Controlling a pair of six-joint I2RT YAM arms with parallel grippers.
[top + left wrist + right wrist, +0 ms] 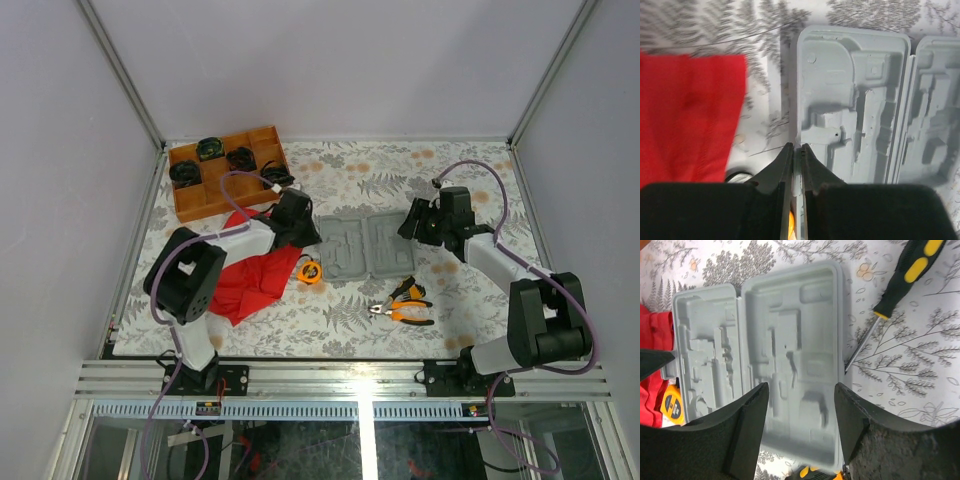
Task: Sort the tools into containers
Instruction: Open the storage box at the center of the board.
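The grey tool case (358, 247) lies open and empty mid-table. My left gripper (308, 232) is at its left edge. In the left wrist view the fingers (796, 148) are pinched on the case's left rim (850, 100). My right gripper (411, 224) is open over the case's right half (790, 340), holding nothing. A black-yellow screwdriver (900, 277) lies right of the case. The orange tape measure (311, 271) sits by the case's near left corner. Orange-and-black pliers (405, 305) lie in front of the case.
A red cloth (250, 275) lies under my left arm, left of the case, and shows in the left wrist view (687, 115). A brown wooden tray (225, 170) with black coiled bundles stands at the back left. The floral tablecloth (480, 180) covers the table.
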